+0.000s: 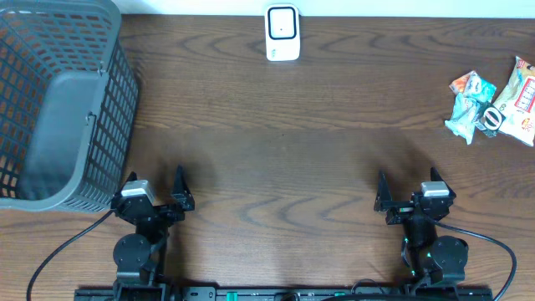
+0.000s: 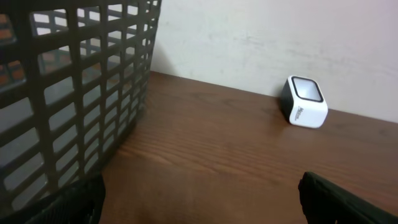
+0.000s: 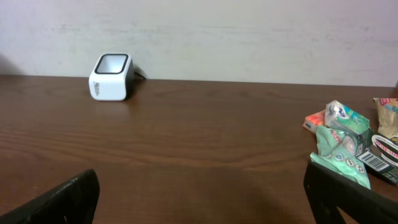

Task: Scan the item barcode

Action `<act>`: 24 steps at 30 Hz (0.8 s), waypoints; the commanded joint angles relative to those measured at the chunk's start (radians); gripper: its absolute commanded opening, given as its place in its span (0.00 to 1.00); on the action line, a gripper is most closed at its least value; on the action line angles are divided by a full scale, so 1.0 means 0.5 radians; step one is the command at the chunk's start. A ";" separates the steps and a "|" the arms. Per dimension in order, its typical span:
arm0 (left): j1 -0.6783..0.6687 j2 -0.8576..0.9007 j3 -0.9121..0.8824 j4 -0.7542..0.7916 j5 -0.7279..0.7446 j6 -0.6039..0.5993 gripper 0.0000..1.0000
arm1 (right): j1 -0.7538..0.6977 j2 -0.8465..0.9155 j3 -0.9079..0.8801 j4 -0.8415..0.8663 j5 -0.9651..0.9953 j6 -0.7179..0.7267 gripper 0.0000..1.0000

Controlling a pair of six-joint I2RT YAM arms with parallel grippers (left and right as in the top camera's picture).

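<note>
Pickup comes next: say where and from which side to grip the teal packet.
Probably pinch the teal packet across its narrow middle, from above on its left side: it lies crumpled, with other wrappers against its right. The open right gripper is nearest.

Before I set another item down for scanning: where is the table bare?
Bare wood runs across the middle of the table, between the basket and the snack packets, from the scanner down to the left tool and right tool. Crowded: the far right, by the packets.
</note>
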 commanded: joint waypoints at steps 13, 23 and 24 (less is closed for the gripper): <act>0.011 -0.018 -0.039 -0.087 0.018 0.116 0.98 | -0.008 -0.014 -0.002 -0.009 -0.005 0.027 0.99; 0.011 0.040 -0.038 -0.086 0.018 0.119 0.98 | -0.008 -0.014 -0.002 -0.009 -0.005 0.027 0.99; 0.011 0.055 -0.038 -0.086 0.018 0.132 0.98 | -0.008 -0.014 -0.002 -0.009 -0.005 0.027 0.99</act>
